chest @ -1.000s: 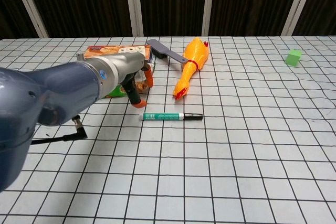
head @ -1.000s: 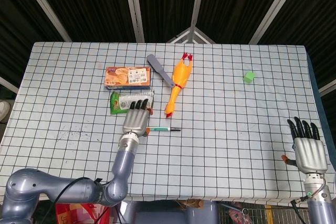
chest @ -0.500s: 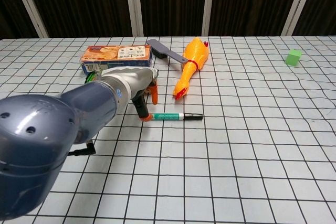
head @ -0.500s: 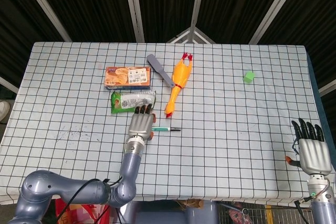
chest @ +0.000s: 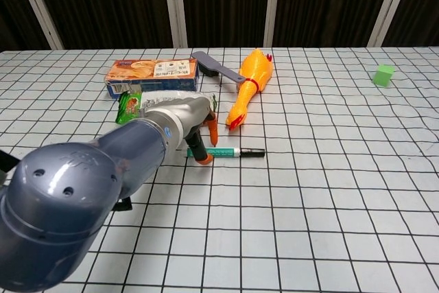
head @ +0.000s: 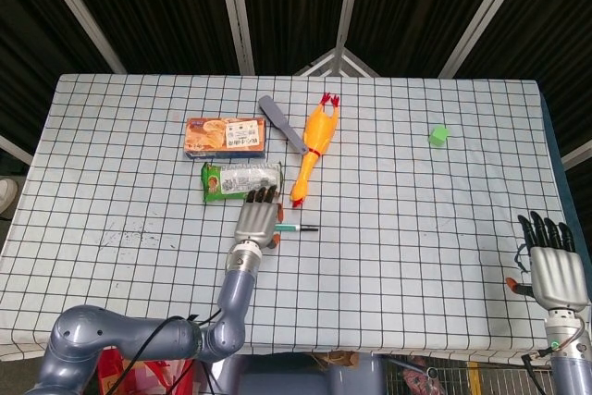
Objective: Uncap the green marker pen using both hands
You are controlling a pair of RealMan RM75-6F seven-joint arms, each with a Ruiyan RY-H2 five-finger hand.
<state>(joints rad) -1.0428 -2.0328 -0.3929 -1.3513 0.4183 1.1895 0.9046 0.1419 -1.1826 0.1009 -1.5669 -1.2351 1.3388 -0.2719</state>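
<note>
The green marker pen (head: 298, 228) (chest: 233, 151) lies flat near the table's middle, with its black cap (chest: 255, 152) pointing right. My left hand (head: 257, 219) (chest: 204, 139) hangs over the pen's left end and hides that end in the head view. In the chest view its orange-tipped fingers (chest: 204, 158) stand apart on either side of the pen body, without a clear grip. My right hand (head: 552, 266) is far off at the table's front right edge, fingers straight and apart, holding nothing. It does not show in the chest view.
A yellow rubber chicken (head: 313, 152) (chest: 248, 86) and a grey spatula (head: 282, 123) lie behind the pen. An orange biscuit box (head: 226, 136) (chest: 151, 73) and a green snack packet (head: 233, 179) sit behind my left hand. A small green cube (head: 438, 135) (chest: 384, 74) is at the far right.
My left hand has moved right and down, from beside the snack packet to over the pen's left end. The right hand has drifted slightly down and right. The pen has not moved.
</note>
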